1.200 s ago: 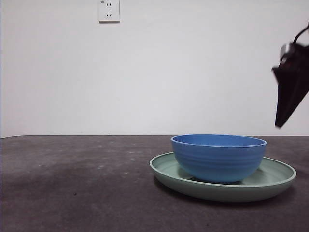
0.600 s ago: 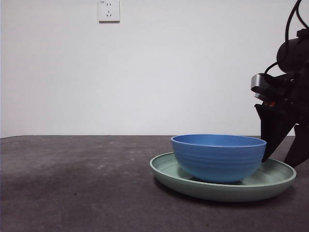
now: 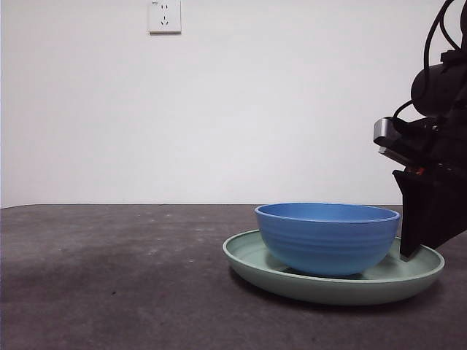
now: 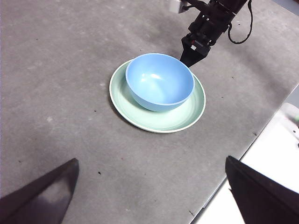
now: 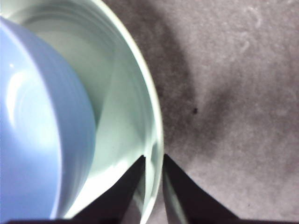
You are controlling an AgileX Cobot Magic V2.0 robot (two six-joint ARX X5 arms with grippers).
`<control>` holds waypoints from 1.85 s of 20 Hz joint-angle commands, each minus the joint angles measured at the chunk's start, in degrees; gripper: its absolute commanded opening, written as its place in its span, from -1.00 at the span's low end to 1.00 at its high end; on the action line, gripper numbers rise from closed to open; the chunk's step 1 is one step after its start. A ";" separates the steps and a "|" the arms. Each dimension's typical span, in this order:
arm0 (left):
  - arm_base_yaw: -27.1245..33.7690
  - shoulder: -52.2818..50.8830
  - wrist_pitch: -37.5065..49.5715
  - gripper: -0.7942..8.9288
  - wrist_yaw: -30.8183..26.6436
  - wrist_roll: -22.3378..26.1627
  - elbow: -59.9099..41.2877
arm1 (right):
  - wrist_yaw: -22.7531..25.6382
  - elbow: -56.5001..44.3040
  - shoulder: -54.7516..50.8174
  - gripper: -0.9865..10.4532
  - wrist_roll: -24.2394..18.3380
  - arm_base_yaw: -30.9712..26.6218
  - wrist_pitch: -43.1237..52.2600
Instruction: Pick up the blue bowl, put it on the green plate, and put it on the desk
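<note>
Front view: nearest, the wide, shallow, pale mint-green glossy plate [image 3: 333, 283] rests on the dark grey-brown speckled matte desk [image 3: 109, 284], carrying 1 round, medium-blue glossy bowl [image 3: 327, 237] with faint horizontal ridges, upright and seated inside the plate's raised rim. Change noted: over the last second the right gripper [image 5: 154, 161] has come down from high at the side edge, and plate and bowl have shifted slightly. Its 2 jaws are now pressed together on the plate's rim, 1 inside and 1 outside, beside the bowl without touching it. Judgement: bowl-on-plate step done; plate relocation beginning. Further off, the left gripper [image 4: 152, 186] waits well apart, jaws spread, holding nothing. Farthest: 1 white wall socket [image 3: 165, 15].
</note>
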 commanded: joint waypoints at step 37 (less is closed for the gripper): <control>-0.52 0.28 0.50 0.19 -0.15 -0.59 0.63 | -4.83 13.68 8.92 -0.81 23.19 16.50 8.76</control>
